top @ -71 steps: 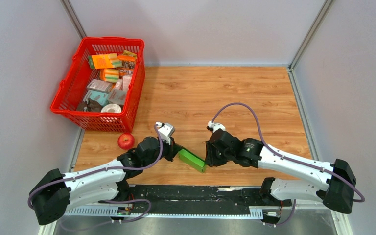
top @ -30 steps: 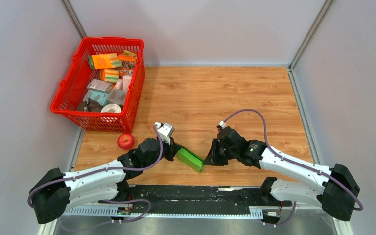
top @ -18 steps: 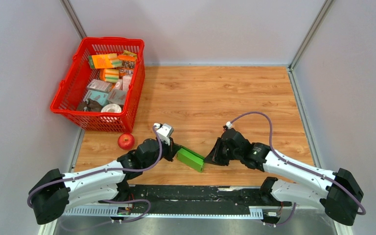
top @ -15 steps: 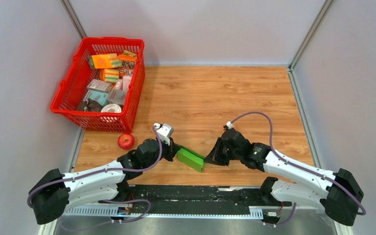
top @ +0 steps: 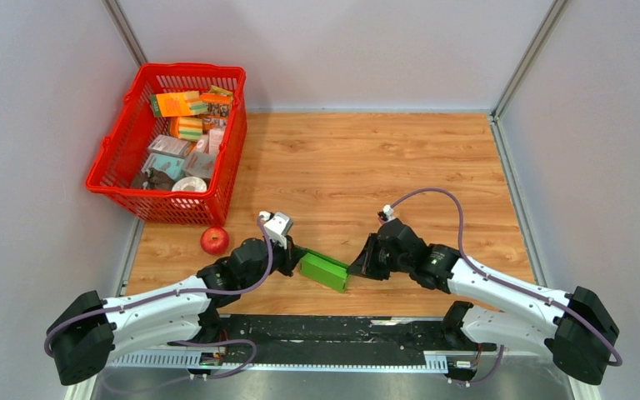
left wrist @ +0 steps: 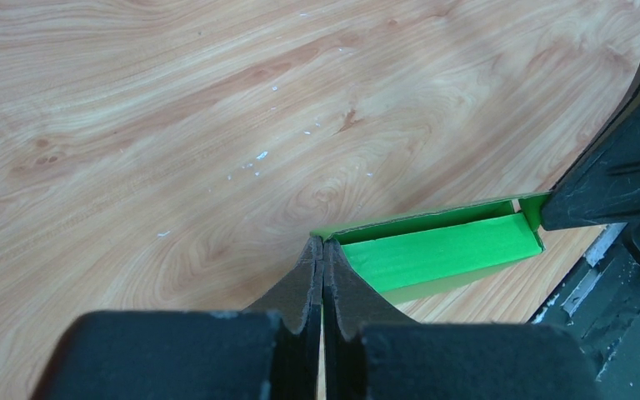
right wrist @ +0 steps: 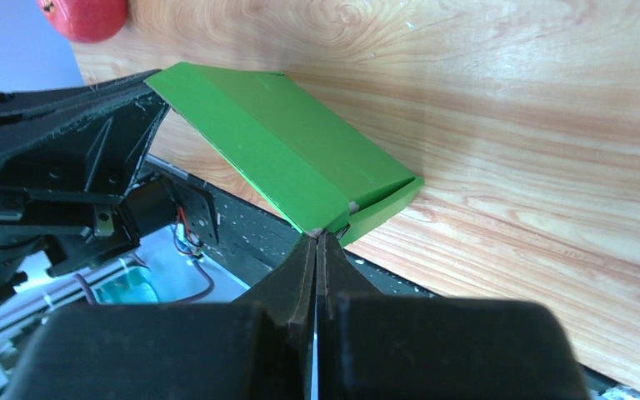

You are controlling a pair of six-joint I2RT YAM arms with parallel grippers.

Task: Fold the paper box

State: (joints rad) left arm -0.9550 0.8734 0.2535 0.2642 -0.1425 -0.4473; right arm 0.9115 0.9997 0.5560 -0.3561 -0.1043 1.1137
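Note:
The paper box (top: 323, 272) is a bright green, long rectangular box lying slantwise near the table's front edge. My left gripper (top: 298, 257) is shut, its tips (left wrist: 323, 243) touching the box's (left wrist: 442, 250) upper-left end corner. My right gripper (top: 352, 271) is also shut, with its tips (right wrist: 317, 235) against the lower-right end of the box (right wrist: 275, 150), where a small end flap sticks out. I cannot tell whether either pair of tips pinches card. The left fingers (right wrist: 92, 125) show at the box's far end in the right wrist view.
A red apple (top: 214, 240) lies left of the left gripper. A red basket (top: 112, 158) of small packages stands at the back left. The black rail (top: 342, 329) runs along the table's front edge just below the box.
Over 2.4 s the right gripper has shifted slightly at the box's right end. The left gripper and box have shifted slightly left.

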